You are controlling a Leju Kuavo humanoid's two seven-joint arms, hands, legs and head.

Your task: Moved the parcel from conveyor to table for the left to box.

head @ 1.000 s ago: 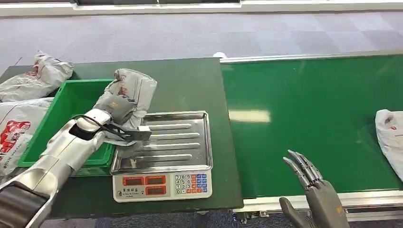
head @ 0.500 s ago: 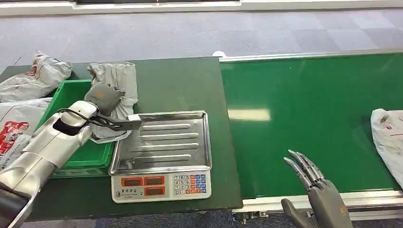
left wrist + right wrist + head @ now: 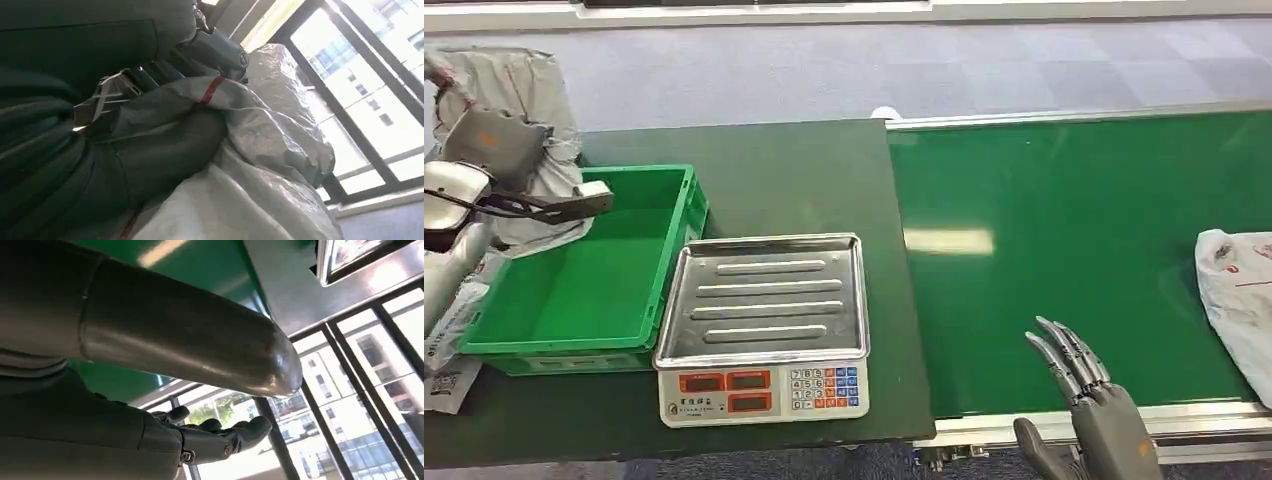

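Note:
My left hand [image 3: 486,140] grips a crumpled grey parcel [image 3: 519,80], held up over the far left corner of the green box [image 3: 574,345] at the table's left end. In the left wrist view the thumb [image 3: 170,150] presses into the grey parcel [image 3: 270,130], which has a red stripe. My right hand [image 3: 1092,400] is open with fingers spread, low at the front edge of the green conveyor [image 3: 1074,220]. Nothing lies between the fingers [image 3: 225,437]. A white parcel [image 3: 1239,300] lies on the belt at the right edge.
A steel-topped scale [image 3: 764,300] with a keypad stands on the dark green table [image 3: 794,170] right of the box. Another white parcel [image 3: 449,320] lies left of the box, partly behind my left arm.
My left hand has carried the grey parcel from above the scale's left edge leftward and up, over the box. The white parcel on the belt has crept left. The right hand has stayed put.

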